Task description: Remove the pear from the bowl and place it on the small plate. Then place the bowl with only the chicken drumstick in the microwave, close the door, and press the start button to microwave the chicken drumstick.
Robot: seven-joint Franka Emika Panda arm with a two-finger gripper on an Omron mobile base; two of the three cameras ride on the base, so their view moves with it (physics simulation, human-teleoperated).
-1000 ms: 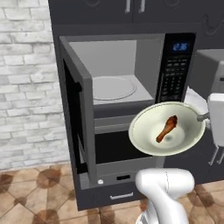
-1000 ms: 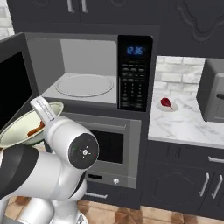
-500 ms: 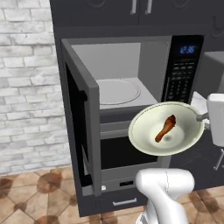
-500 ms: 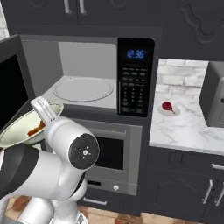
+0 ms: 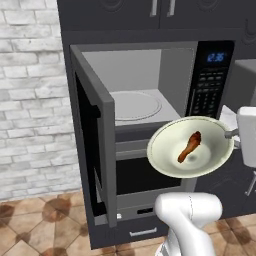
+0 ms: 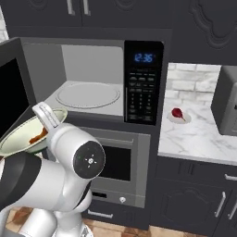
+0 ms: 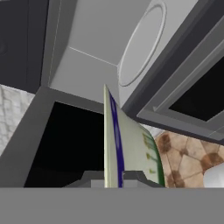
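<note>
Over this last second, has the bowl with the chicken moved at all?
Yes, slightly: the bowl has crept left, from the microwave's keypad toward its open cavity.

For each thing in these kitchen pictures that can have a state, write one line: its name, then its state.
microwave door: wide open.
microwave: nothing on its turntable, clock lit.
bowl: lifted in front of the microwave, held by its rim.
chicken drumstick: lying in the bowl.
gripper: shut on the bowl.
pear: on the small plate, on the counter.

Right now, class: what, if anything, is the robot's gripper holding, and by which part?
The gripper holds the bowl with the chicken drumstick, pinched at its rim.
</note>
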